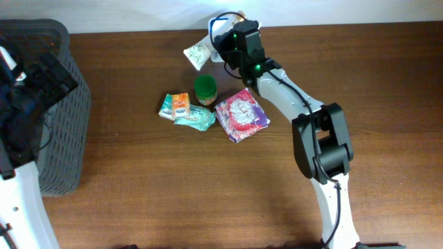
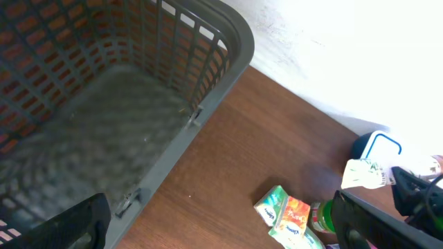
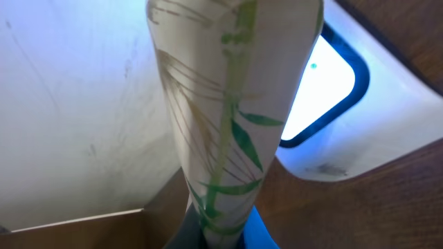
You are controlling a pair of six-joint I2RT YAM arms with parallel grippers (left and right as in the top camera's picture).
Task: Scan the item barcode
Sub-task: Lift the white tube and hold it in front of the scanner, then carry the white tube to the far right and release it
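The item is a white packet printed with green bamboo leaves (image 1: 199, 54). My right gripper (image 1: 216, 48) is shut on its lower end and holds it up at the table's back edge. In the right wrist view the packet (image 3: 228, 117) fills the middle, pinched at the bottom by my right gripper (image 3: 223, 241). The white scanner with a blue-edged window (image 3: 325, 83) lies just right of the packet, also visible from overhead as the scanner (image 1: 221, 28). My left gripper (image 2: 218, 228) stands open and empty, high beside the grey basket (image 2: 228, 41).
A green-lidded jar (image 1: 205, 88), orange and green tissue packs (image 1: 176, 106), a teal pack (image 1: 195, 119) and a pink packet (image 1: 241, 115) lie mid-table. The grey basket (image 1: 59, 124) stands at the left edge. The wall runs behind the scanner.
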